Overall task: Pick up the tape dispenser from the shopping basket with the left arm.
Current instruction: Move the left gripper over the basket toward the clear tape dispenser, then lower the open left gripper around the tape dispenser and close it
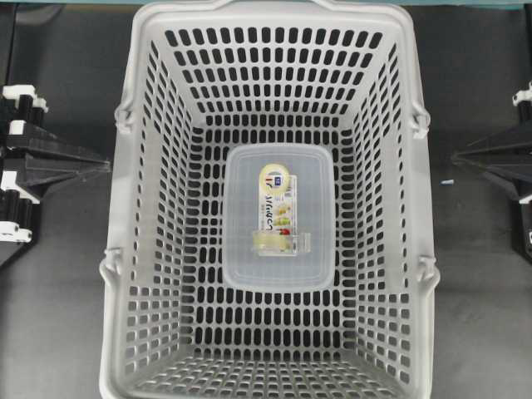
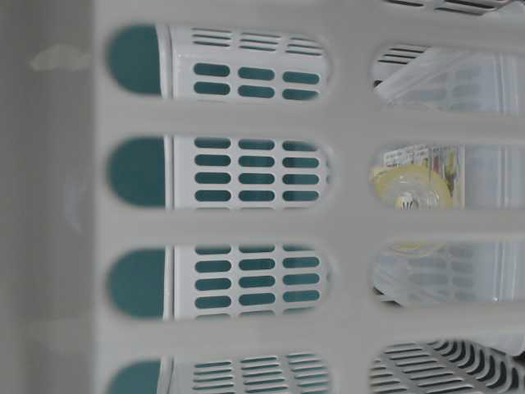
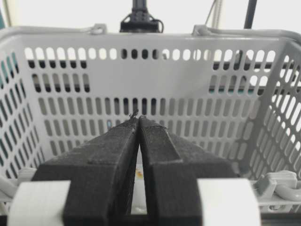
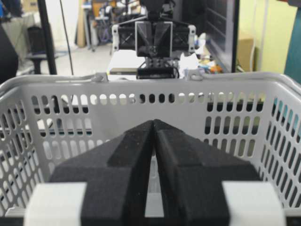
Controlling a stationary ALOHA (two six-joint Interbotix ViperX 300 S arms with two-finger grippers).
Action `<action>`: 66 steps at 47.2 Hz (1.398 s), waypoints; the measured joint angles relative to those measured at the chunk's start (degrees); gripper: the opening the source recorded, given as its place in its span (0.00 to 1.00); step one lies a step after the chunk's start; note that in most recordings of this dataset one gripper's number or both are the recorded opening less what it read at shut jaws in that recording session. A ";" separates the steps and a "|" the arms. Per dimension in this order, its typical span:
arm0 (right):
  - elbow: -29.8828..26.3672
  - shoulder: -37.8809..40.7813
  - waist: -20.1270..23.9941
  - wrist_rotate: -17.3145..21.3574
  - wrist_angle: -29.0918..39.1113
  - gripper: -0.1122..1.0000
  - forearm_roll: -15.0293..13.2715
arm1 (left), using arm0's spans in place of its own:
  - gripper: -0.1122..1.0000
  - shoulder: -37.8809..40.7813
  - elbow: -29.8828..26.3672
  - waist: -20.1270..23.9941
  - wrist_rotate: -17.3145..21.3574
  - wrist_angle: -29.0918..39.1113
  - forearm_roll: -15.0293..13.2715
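The dispenser is lying on the container mid-basket. Left gripper at nine o'clock, right gripper at three, both sitting with jaws closed, empty.

The grey basket filled the middle of the dark counter. On its slotted floor, at center, lay a clear box with a yellow-and-white label. The tape dispenser rested on the box lid, toward 5 o'clock of the label, touching it. The left hand sat at 9 o'clock, outside the basket, tips together and pointing at its wall. The right hand mirrored it at 3 o'clock, also closed.
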 measured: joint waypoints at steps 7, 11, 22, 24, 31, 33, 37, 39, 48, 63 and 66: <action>0.00 -0.35 0.09 0.62 1.05 0.10 0.09 | 0.10 0.35 -2.81 -0.44 -1.23 2.29 1.93; 0.00 -0.88 0.09 0.79 2.90 0.10 0.18 | 0.10 1.67 -5.71 -0.97 -2.29 5.45 2.20; 0.00 -3.34 0.18 0.88 5.80 0.10 0.18 | 0.10 9.32 -15.73 -2.37 -2.64 18.02 2.20; -0.09 -3.87 0.26 0.88 6.42 0.11 0.18 | 0.10 11.16 -17.84 -2.90 -2.46 20.30 2.20; -0.44 -5.45 0.26 0.88 8.88 0.30 0.35 | 0.10 18.19 -25.75 -3.43 -2.11 27.86 2.29; -0.62 -5.63 0.26 0.88 9.58 0.40 0.35 | 0.10 20.21 -27.95 -3.52 -2.02 29.97 2.29; -0.70 -6.15 0.26 0.88 10.37 0.62 0.35 | 0.10 24.17 -32.43 -3.60 -2.02 34.28 2.29; -0.70 -6.15 0.26 0.97 10.55 0.71 0.26 | 0.10 25.84 -34.28 -3.60 -2.11 36.21 2.29; -0.70 -6.24 0.35 0.97 10.81 0.79 0.35 | 0.10 34.01 -42.19 -3.87 -2.11 44.91 2.29; -0.70 -6.33 0.44 0.88 10.90 0.78 0.26 | 0.37 45.18 -50.89 -4.39 -2.81 53.70 2.29; -0.70 -6.33 0.44 0.97 10.90 0.78 0.35 | 0.54 46.93 -52.21 -4.48 -2.90 55.02 2.29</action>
